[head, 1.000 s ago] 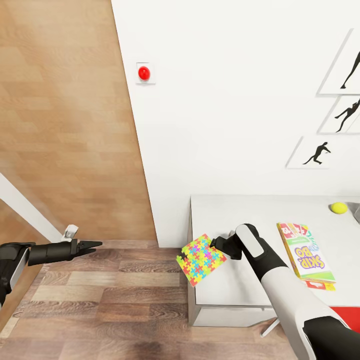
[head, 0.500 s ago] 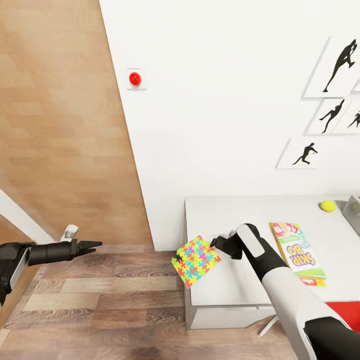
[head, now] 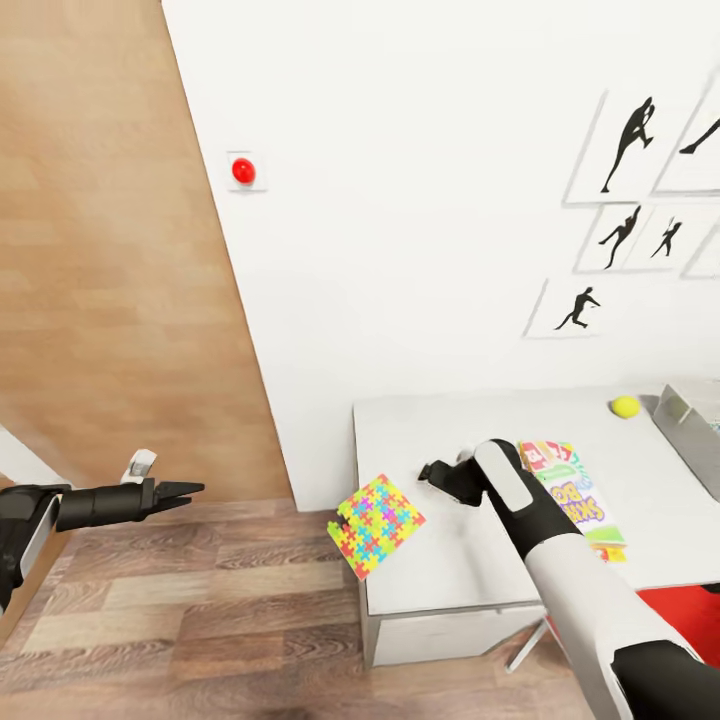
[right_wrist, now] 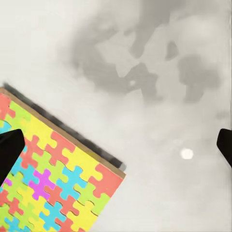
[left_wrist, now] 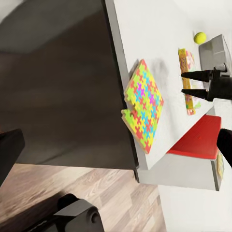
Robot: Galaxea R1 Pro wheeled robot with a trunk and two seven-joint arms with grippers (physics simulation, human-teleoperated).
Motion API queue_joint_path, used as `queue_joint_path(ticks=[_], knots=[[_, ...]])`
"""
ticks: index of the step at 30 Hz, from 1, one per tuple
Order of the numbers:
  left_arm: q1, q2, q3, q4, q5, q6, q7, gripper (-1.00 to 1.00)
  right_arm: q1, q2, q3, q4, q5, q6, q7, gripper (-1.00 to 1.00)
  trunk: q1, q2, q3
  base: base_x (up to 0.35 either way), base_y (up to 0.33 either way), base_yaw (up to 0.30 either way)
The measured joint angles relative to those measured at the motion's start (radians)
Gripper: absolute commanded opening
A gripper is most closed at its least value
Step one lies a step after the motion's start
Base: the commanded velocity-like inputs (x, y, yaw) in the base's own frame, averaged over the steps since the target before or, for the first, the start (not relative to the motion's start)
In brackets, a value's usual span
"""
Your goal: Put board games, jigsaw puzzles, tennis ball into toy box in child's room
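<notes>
While head view hides right gripper (head: 428,470) spread, left wrist view shows fingers parted, apart from jigsaw puzzle (left_wrist: 143,105) overhanging table (head: 440,430) edge; left gripper (head: 190,489) open, empty.

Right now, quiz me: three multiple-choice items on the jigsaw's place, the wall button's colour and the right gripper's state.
1. Where is the jigsaw?
A. In the toy box
B. Sticking out past the table's edge
C. On the floor

2. What colour is the wall button?
A. Red
B. Green
C. Blue

3. What is the right gripper's state?
A. Shut on the jigsaw
B. Shut on the ball
C. Open, apart from the jigsaw

Answers:
1 B: the jigsaw juts beyond the table at its corner.
2 A: the button is red.
3 C: the left wrist view shows the right gripper with its fingers spread and a gap to the jigsaw.
</notes>
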Motion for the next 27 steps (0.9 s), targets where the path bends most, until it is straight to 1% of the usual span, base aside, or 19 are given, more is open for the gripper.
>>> queue_joint_path(ticks=[2, 3, 7, 9, 12, 13, 15, 18, 19, 22, 23, 27], knots=[[0.0, 0.0, 0.0, 0.0, 0.0, 0.0, 0.0, 1.0, 0.006, 0.0, -0.002, -0.069, -0.001, 0.005, 0.005, 1.0, 0.0, 0.0, 0.003, 0.0, 0.0, -0.133], [0.0, 0.0, 0.0, 0.0, 0.0, 0.0, 0.0, 1.0, 0.013, -0.001, -0.002, -0.118, -0.003, 0.009, 0.01, 1.0, 0.0, 0.0, 0.005, 0.0, 0.0, -0.133], [0.0, 0.0, 0.0, 0.0, 0.001, 0.0, 0.0, 1.0, 0.032, -0.001, -0.004, -0.223, -0.007, 0.034, 0.018, 1.0, 0.0, 0.0, 0.011, 0.0, 0.0, -0.133], [0.0, 0.001, 0.0, 0.0, 0.001, -0.001, 0.0, 1.0, 0.056, 0.0, -0.008, -0.329, -0.012, 0.074, 0.022, 1.0, 0.0, 0.0, 0.014, 0.0, 0.0, -0.133], [0.0, 0.001, 0.0, 0.0, 0.001, -0.001, -0.001, 1.0, 0.092, 0.0, -0.028, -0.468, -0.018, 0.116, 0.025, 1.0, 0.0, 0.0, 0.018, 0.0, 0.0, -0.133], [0.0, 0.001, 0.0, 0.0, 0.001, -0.001, -0.001, 1.0, 0.1, 0.0, -0.034, -0.496, -0.018, 0.124, 0.026, 1.0, 0.0, 0.0, 0.02, 0.0, 0.0, -0.133], [0.0, 0.001, 0.0, 0.0, 0.001, -0.001, -0.001, 1.0, 0.134, 0.0, -0.061, -0.585, -0.022, 0.154, 0.033, 1.0, 0.0, 0.0, 0.023, 0.0, 0.0, -0.133], [0.0, 0.001, 0.0, 0.0, 0.001, -0.001, -0.001, 1.0, 0.167, 0.001, -0.085, -0.651, -0.027, 0.175, 0.055, 1.0, 0.0, 0.0, 0.027, 0.0, 0.0, -0.133], [0.0, 0.001, 0.0, 0.0, 0.001, -0.001, -0.002, 1.0, 0.185, 0.001, -0.094, -0.673, -0.036, 0.18, 0.072, 1.0, 0.0, 0.0, 0.029, 0.0, 0.0, -0.133], [0.0, 0.001, 0.0, 0.0, 0.001, -0.001, -0.002, 1.0, 0.214, 0.0, -0.103, -0.694, -0.058, 0.181, 0.103, 1.0, 0.0, 0.0, 0.033, 0.0, 0.0, -0.133], [0.0, 0.001, 0.0, 0.0, 0.001, -0.001, -0.002, 1.0, 0.235, 0.0, -0.106, -0.703, -0.076, 0.181, 0.126, 1.0, 0.0, 0.0, 0.035, 0.0, 0.0, -0.133], [0.0, 0.001, 0.0, 0.0, 0.002, -0.001, -0.002, 1.0, 0.284, -0.001, -0.122, -0.723, -0.112, 0.181, 0.181, 1.0, 0.0, 0.0, 0.041, 0.0, 0.0, -0.132]])
